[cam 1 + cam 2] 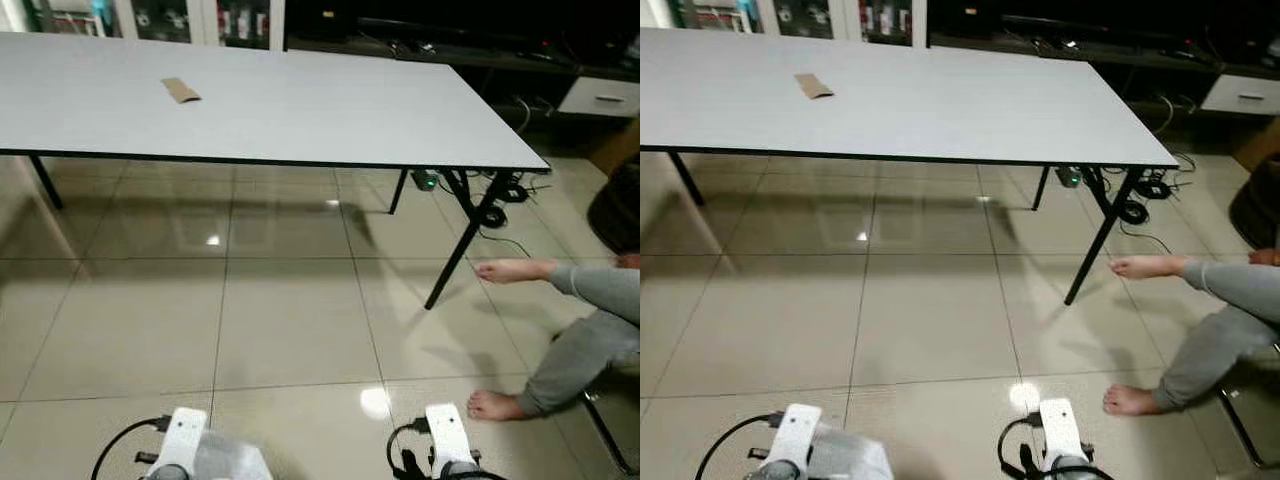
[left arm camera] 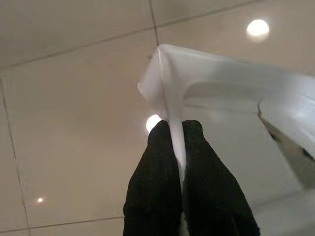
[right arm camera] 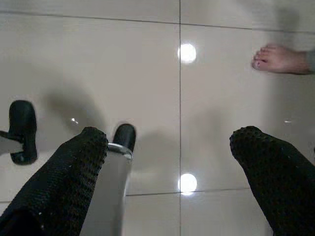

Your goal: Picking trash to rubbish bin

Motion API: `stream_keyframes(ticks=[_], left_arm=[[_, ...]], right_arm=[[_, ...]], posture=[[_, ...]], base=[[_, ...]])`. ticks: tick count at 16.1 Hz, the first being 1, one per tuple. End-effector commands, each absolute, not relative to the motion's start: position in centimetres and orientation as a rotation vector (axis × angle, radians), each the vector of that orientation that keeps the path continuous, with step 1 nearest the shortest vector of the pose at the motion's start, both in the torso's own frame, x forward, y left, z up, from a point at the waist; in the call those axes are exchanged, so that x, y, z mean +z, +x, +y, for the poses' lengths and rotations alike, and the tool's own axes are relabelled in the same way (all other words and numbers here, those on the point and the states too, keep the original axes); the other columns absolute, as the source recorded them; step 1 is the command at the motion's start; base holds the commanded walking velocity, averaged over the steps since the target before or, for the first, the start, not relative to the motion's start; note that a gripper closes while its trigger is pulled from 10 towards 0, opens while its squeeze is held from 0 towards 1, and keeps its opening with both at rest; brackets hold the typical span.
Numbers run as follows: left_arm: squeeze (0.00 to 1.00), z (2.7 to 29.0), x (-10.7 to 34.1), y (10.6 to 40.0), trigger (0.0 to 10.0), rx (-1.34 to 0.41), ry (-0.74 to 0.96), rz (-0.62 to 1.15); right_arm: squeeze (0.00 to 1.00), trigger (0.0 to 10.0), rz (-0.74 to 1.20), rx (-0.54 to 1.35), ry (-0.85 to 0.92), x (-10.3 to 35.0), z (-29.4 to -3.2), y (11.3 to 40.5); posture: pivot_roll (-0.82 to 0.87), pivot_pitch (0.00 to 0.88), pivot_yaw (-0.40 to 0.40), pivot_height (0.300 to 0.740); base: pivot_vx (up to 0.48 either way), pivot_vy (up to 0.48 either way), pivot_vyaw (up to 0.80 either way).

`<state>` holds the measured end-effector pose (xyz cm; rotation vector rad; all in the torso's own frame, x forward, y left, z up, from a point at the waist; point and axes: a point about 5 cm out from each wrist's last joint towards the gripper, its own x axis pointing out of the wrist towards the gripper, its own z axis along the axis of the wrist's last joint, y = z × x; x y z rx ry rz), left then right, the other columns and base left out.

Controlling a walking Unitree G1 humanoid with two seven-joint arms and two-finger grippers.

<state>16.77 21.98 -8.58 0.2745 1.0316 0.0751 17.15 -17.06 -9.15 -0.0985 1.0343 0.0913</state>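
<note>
Grey-white and long, the table [image 1: 300, 100] runs across the upper half of the left eye view, and up at about eleven o'clock on its top lies the trash, a small brown piece of cardboard [image 1: 181, 90], flat and alone, well apart from both arms. Beige glossy floor tiles [image 1: 280, 320] spread below, dotted with lamp glare. At three to four o'clock a person sits with grey trouser legs and bare feet, one foot [image 1: 512, 269] near the black table leg [image 1: 455, 250], the other foot [image 1: 497, 405] closer in. Cables [image 1: 505, 190] curl under the table's far right end. At six o'clock the two white wrists poke in, and the left one carries a pale translucent plastic bin [image 1: 230, 460] just beside it.

Right eye view, same scene: cardboard [image 1: 813, 86] on the tabletop at eleven o'clock, bin corner [image 1: 845, 458] at the bottom by the left wrist.

Left wrist view now: the left gripper [image 2: 177, 129] has its two black fingers pressed together on the thin white rim of the bin [image 2: 221, 78], the wall pinched between them, tiles beneath.

Right wrist view: the right gripper [image 3: 167, 142] hangs over bare tiles, fingers wide apart, holding nothing. A black caster wheel [image 3: 22, 130] and a silver leg [image 3: 110, 177] sit near the left finger; a bare foot [image 3: 278, 59] shows at two o'clock.
</note>
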Motion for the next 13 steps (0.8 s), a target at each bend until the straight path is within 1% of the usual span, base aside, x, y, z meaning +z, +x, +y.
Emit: stream_keyframes(ticks=[1, 3, 4, 5, 8, 13], left_arm=[[0.00, 22.1, -8.6, 16.6, 10.0, 0.110, 0.255, 1.033], [0.00, 22.3, -8.6, 16.7, 10.0, 0.119, 0.254, 1.032], [0.00, 22.4, -8.4, 17.1, 10.0, 0.124, 0.257, 1.026], [0.00, 22.3, -8.1, 17.7, 10.0, 0.123, 0.262, 1.012], [0.00, 21.9, -8.0, 18.2, 10.0, 0.106, 0.283, 0.998], [0.00, 22.3, -8.2, 17.6, 10.0, 0.137, 0.323, 1.013]], right_arm=[[0.00, 10.0, 1.017, 0.078, -0.119, -8.9, -17.6, 17.5], [0.00, 10.0, 1.032, 0.072, -0.131, -9.0, -17.9, 17.4], [0.00, 10.0, 1.029, 0.084, -0.175, -8.9, -18.1, 17.5], [0.00, 10.0, 1.015, 0.073, -0.176, -8.6, -18.1, 18.1], [0.00, 10.0, 0.995, 0.104, -0.186, -8.3, -17.6, 18.8], [0.00, 10.0, 1.000, 0.105, -0.182, -8.5, -17.4, 18.4]], posture=[[0.02, 0.037, -0.099, 0.740], [0.02, 0.034, -0.100, 0.740], [0.02, 0.032, -0.100, 0.740], [0.02, 0.029, -0.097, 0.740], [0.02, 0.024, -0.097, 0.740], [0.02, 0.011, -0.088, 0.740]], base=[[0.000, 0.000, 0.00], [0.000, 0.000, 0.00], [0.000, 0.000, 0.61], [0.000, 0.000, 0.80], [0.000, 0.000, 0.80], [0.000, 0.000, 0.80]])
